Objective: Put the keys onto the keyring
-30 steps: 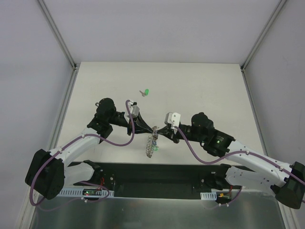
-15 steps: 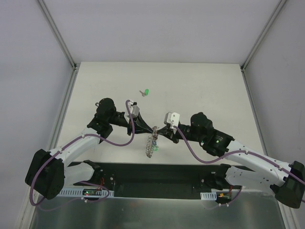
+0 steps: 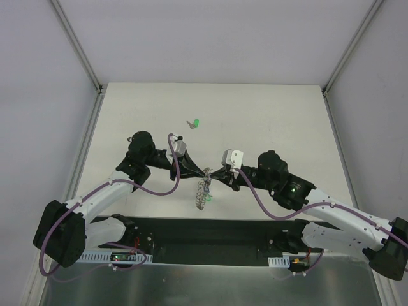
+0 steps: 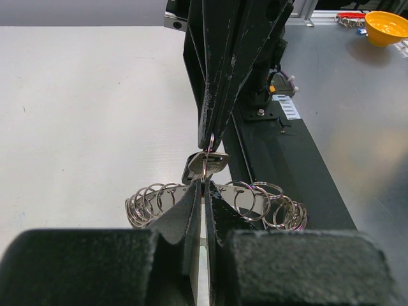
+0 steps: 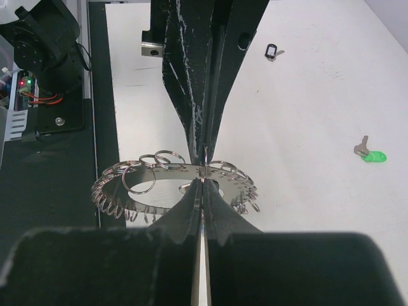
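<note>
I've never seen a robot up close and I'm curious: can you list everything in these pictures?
keyring: one, silver-grey, held over the table's near part, between both tools.
dark-headed key: one, silver with a dark head, at the keyring by the tool tips.
loose key: one, green head, lying on the table farther out.
small loop: one, black, on the table.
bowl: one, orange, off beyond the table.
table: one, white.
left tool: one, black, shut on the keyring.
right tool: one, black, shut on the keyring.
</note>
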Motion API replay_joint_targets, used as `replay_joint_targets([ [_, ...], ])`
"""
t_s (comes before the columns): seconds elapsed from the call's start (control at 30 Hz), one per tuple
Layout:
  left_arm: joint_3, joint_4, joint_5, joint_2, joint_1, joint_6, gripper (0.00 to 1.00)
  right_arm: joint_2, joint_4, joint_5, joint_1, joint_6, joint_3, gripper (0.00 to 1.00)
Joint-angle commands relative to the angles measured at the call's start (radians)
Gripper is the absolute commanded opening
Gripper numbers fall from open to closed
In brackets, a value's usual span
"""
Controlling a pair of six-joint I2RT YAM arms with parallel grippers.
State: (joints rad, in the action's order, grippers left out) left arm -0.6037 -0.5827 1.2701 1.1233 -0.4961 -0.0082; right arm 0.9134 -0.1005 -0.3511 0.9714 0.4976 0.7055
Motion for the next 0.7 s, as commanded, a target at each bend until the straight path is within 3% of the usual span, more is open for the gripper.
replay_joint_targets([
  [0.0, -0.033, -0.052, 0.008, -0.037, 0.002, 0.028, 0.0, -0.007, -0.048, -0.005, 0.004, -0.014, 0.003, 0.01],
  [0.67, -0.036, -0.051, 0.026, -0.042, 0.002, 0.024, 0.0, 0.025, -0.034, -0.003, 0.006, -0.011, 0.017, 0.01],
])
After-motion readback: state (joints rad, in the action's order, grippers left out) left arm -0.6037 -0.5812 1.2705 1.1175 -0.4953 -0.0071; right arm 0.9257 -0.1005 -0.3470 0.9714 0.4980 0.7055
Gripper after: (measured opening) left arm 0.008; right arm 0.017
